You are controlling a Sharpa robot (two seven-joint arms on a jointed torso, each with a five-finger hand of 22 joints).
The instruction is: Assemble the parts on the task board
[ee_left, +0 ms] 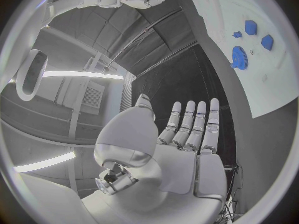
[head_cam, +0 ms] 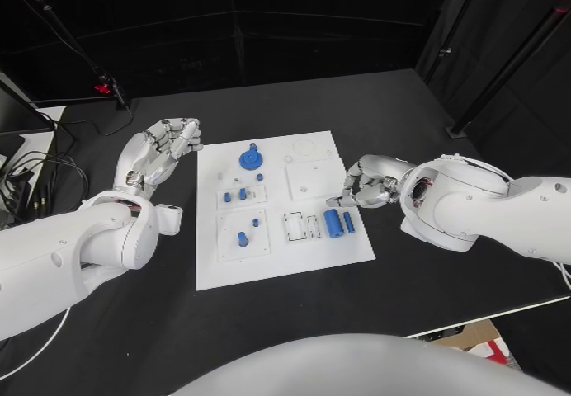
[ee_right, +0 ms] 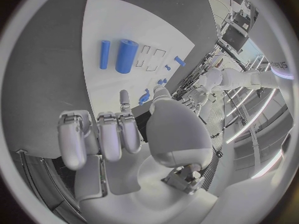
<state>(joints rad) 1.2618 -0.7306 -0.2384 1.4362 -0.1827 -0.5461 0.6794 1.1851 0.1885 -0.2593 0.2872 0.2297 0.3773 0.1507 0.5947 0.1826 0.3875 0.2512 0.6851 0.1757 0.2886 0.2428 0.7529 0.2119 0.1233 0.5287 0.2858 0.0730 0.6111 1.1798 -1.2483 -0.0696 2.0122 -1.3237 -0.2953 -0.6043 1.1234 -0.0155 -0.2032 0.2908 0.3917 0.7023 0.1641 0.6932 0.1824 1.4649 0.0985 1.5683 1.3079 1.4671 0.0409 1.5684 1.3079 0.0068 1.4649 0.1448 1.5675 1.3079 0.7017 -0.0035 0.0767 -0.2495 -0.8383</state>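
On the black table: the white task board [head_cam: 276,247] lies in the middle, long side running away from the robot, both hands off its edges.
Task board: blue parts sit on it; the far-left area holds a blue gear [head_cam: 251,157], the right side of the near half holds a thick blue cylinder [head_cam: 333,222] and, just beside it, a thin blue pin [head_cam: 347,220].
Left hand [head_cam: 163,147]: hovers over bare table beside the board's far-left edge, fingers straight and pressed side by side, holding nothing; the left wrist view shows the open palm with the gear off to the board side.
Right hand [head_cam: 366,186]: sits at the board's right edge, about mid-length, fingers curled inward; nothing can be seen between them.
Cylinder and pin: both lie with their long axes along the board's length, parallel to each other, the pin on the outer side toward the right edge.
Deciding relation: cylinder and pin lie just nearer the robot than the right hand's fingers, and well apart from the left hand, so the right hand is the likelier one to reach them; the gear is nearer the left hand.
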